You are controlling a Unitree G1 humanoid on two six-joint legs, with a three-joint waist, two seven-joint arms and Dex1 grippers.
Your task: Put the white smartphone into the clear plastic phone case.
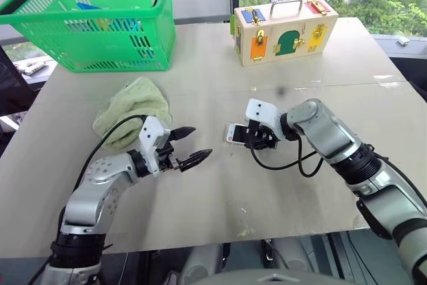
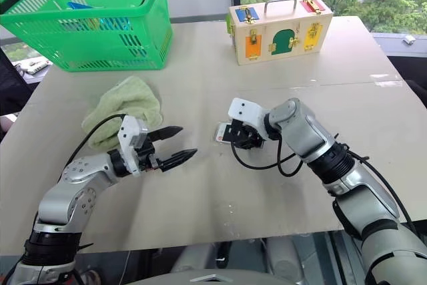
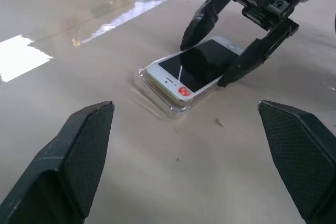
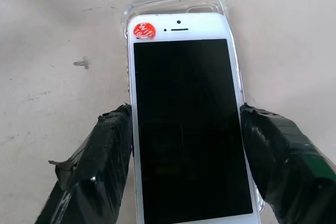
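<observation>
The white smartphone with black glass screen [image 4: 186, 124] lies face up near the centre of the beige desk [image 1: 220, 191], seated at least partly in the clear plastic phone case [image 3: 157, 94], whose transparent rim shows around the phone's left end and long edges. A small round red sticker [image 4: 144, 30] sits on the phone's white bezel at that end.

The right gripper [image 1: 259, 137] reaches down from the right, its two black fingers [image 4: 102, 166] set against the two long edges of the phone, grasping it at the right end.

The left gripper [image 1: 190, 146] hovers above the desk to the left of the phone, well apart from it, pointing toward it, released with its fingers spread wide and holding nothing.

A crumpled pale green cloth [image 1: 133, 108] lies on the desk left of centre. A green plastic basket [image 1: 100, 21] stands at the far left. A wooden box with coloured latch panels [image 1: 283, 31] stands at the far side, right of the basket
</observation>
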